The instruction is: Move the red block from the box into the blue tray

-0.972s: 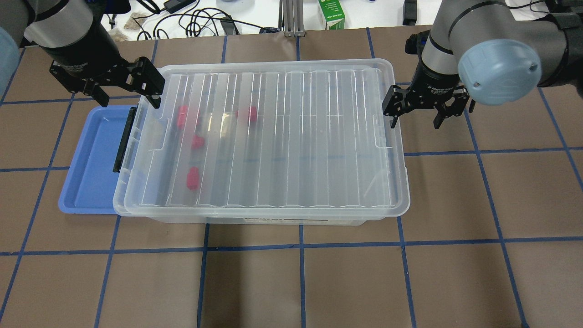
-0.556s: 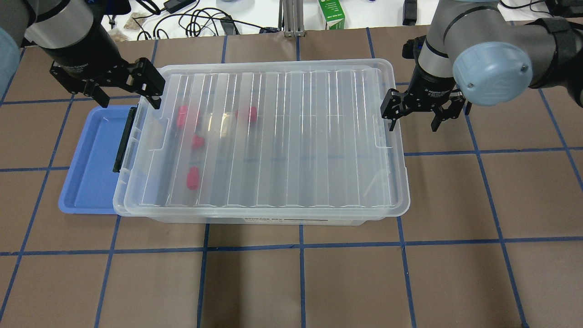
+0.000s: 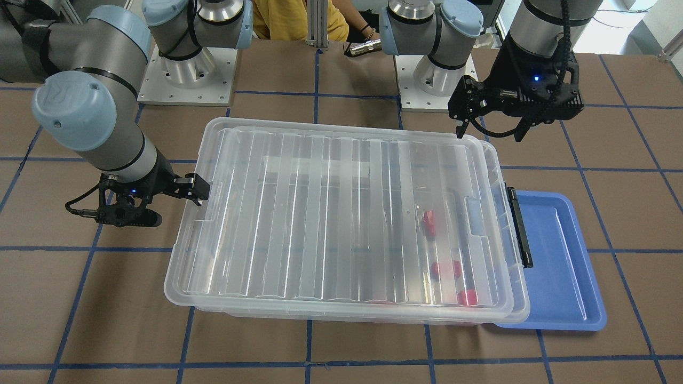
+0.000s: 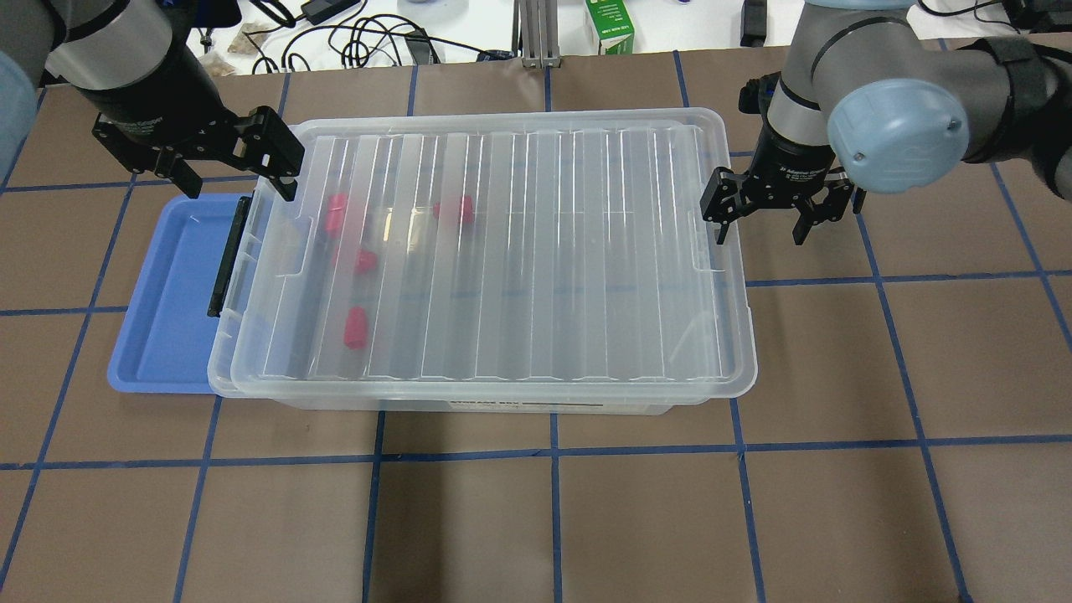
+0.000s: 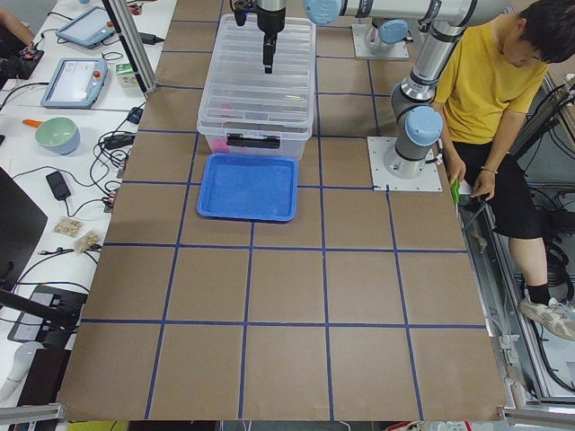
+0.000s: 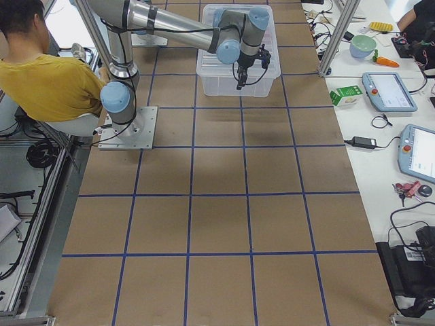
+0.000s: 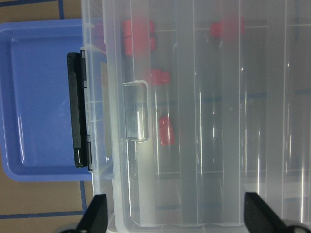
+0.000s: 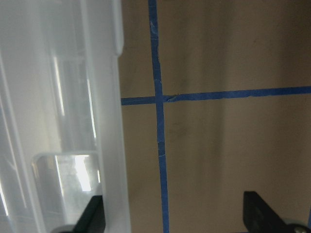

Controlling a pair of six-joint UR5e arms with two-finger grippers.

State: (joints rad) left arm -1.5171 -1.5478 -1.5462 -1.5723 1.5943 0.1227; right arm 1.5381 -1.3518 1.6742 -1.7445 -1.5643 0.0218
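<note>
Lid (image 4: 544, 251) on box (image 4: 469, 405); red blocks (image 4: 355, 327) inside, left end, near latch (image 4: 228, 255). Blue tray (image 4: 167, 301) left, against box. Our left gripper (image 4: 239, 172) and right gripper (image 4: 760, 222) both spread, empty, at far corners. We should pinch lid rim with right gripper, drag lid off sideways.

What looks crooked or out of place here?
The ribbed lid sits shifted on the box, not lined up: the box's rim pokes out at the black latch end. The box also covers an edge of the blue tray.
</note>
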